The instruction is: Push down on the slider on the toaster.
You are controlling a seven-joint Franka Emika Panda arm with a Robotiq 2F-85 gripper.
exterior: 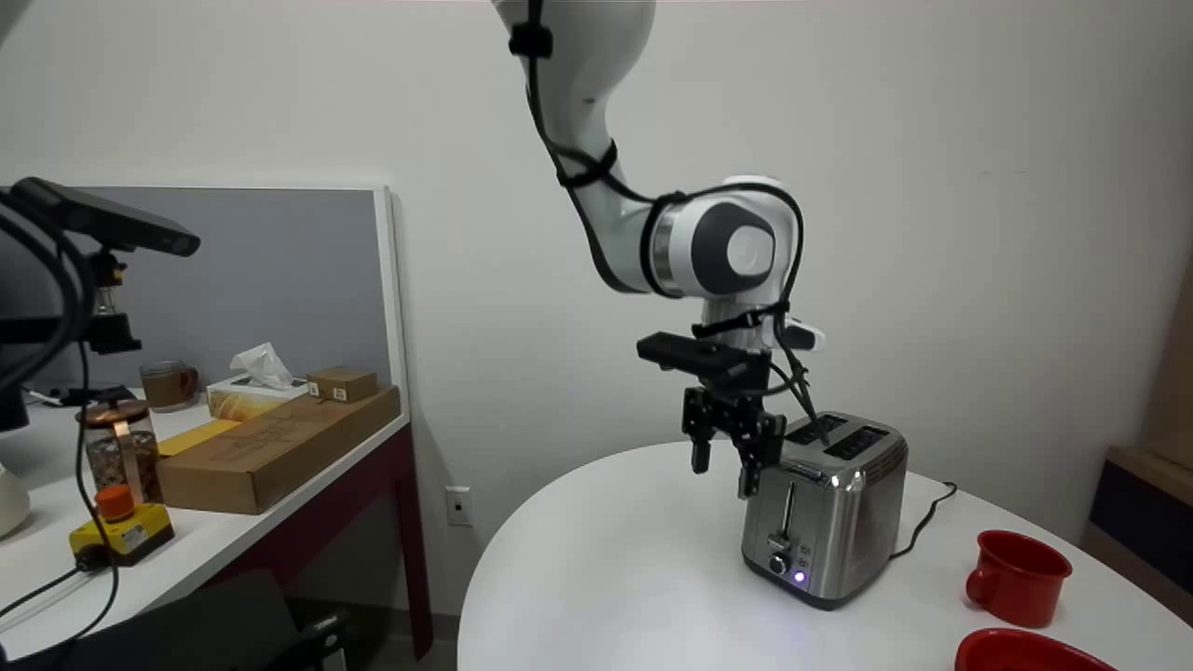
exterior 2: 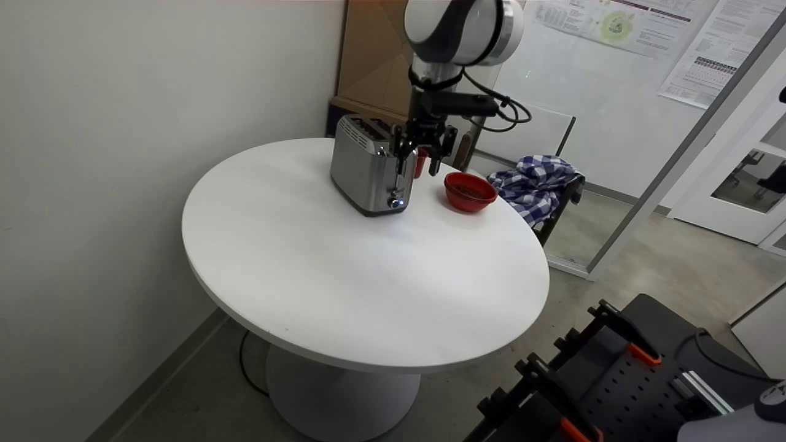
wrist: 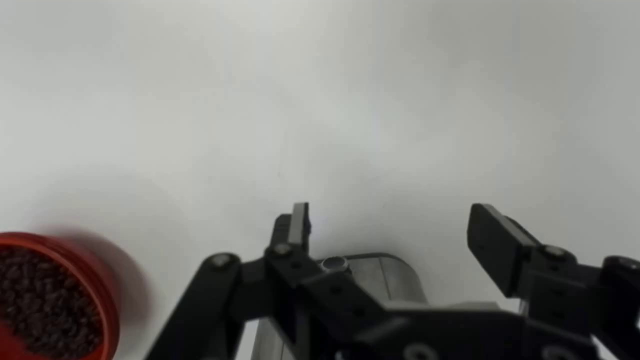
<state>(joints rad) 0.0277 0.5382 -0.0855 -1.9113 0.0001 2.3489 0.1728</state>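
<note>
The silver toaster (exterior: 862, 522) stands on the round white table, and also shows in an exterior view (exterior 2: 359, 166). Its front has a vertical slider slot (exterior: 789, 506), with a small slider tab (exterior: 779, 541) apparently low in it, above a round knob and a lit light. My gripper (exterior: 724, 471) is open and empty, pointing down beside the toaster's upper front, above the table. One finger is close to the front face; I cannot tell if it touches. In the wrist view, the open fingers (wrist: 392, 220) partly cover the toaster's front corner (wrist: 370, 275), and the slider is hidden.
A red cup (exterior: 1021, 578) and a red bowl (exterior 2: 470, 193) of dark bits stand beside the toaster. The bowl also shows in the wrist view (wrist: 95, 280). A power cord (exterior: 923, 522) runs behind the toaster. A wall stands behind the table (exterior 2: 276, 276).
</note>
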